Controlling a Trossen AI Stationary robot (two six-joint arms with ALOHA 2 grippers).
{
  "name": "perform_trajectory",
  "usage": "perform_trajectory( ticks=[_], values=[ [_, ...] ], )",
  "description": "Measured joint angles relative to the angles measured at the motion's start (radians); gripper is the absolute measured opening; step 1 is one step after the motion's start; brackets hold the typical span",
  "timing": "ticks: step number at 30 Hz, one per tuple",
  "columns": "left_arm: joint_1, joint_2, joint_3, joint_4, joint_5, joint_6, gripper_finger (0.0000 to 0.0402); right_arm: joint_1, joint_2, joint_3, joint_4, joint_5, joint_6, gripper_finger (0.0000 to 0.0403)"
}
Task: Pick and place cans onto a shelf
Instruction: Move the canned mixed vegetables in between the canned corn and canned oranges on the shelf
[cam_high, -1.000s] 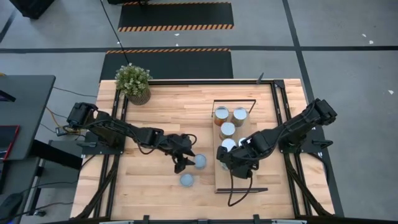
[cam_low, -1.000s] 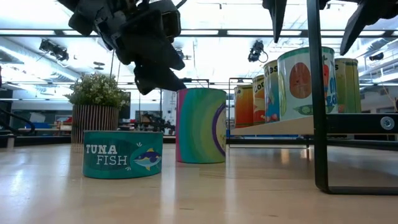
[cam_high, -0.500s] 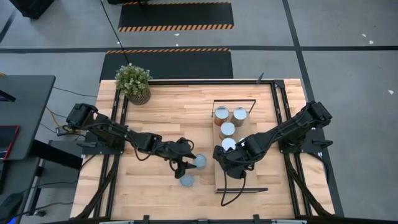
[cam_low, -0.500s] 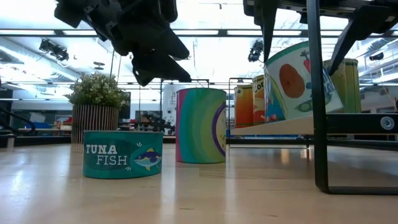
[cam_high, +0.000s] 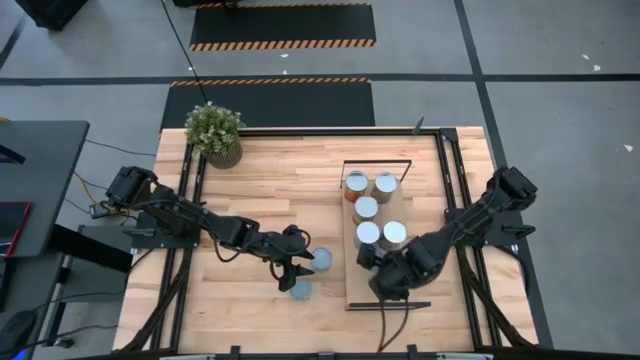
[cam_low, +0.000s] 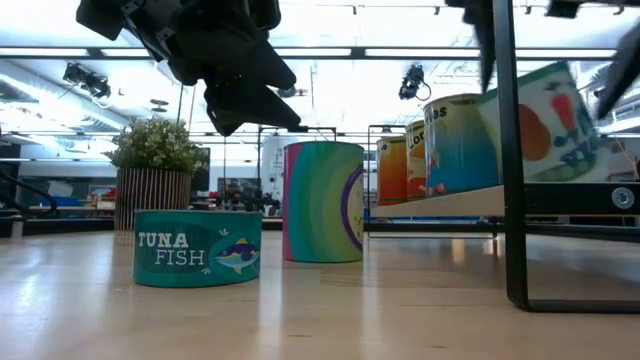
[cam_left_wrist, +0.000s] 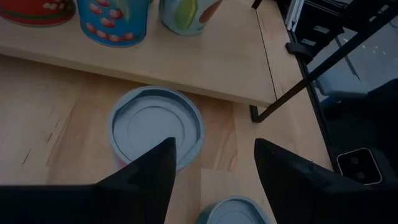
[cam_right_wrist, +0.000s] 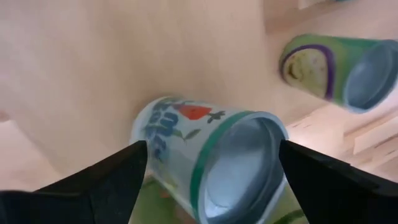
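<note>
Here, five cans on the shelf (cam_high: 352, 296): two (cam_high: 356, 182) at its far end, one (cam_high: 366, 207) in front of them, two more (cam_high: 394, 234) toward the middle. A sixth, the can with the tomato label (cam_right_wrist: 205, 162), tipped over the shelf's near half between the spread fingers of the right gripper (cam_high: 385, 270), fingers wide and not closed on it. Off the shelf, on the surface near its front edge, a tall green-striped can (cam_low: 323, 201) and a flat tuna can (cam_low: 197, 248) close together. Above those two, the left gripper (cam_high: 292, 269), fingers (cam_left_wrist: 146, 180) wide apart, holding nothing. At the surface's far left corner, a potted plant (cam_high: 214, 132).
</note>
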Motion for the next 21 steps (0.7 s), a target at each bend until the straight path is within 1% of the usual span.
perform_trajectory(
  ticks=[6,9,12,15,17,21],
  values=[
    [0.000,0.000,0.000,0.001,0.000,0.001,0.0222,0.038,-0.030,0.000,-0.097,0.028,0.170,0.0372],
    [0.001,0.000,0.000,0.001,0.000,0.001,0.0222,0.039,-0.061,0.000,-0.113,0.036,0.217,0.0372],
    [0.002,0.000,0.000,0.002,0.000,0.000,0.0222,0.056,-0.092,0.000,-0.091,0.054,0.206,0.0372],
    [0.002,0.000,0.000,0.004,0.000,0.000,0.0222,0.062,-0.110,0.000,-0.055,0.051,0.157,0.0372],
    [0.002,0.000,0.000,0.004,0.000,0.000,0.0222,0.057,-0.111,0.001,-0.037,0.026,0.136,0.0372],
    [0.002,0.000,0.000,0.009,0.000,0.001,0.0222,0.008,-0.096,0.002,-0.016,-0.048,0.120,0.0372]
  ],
)
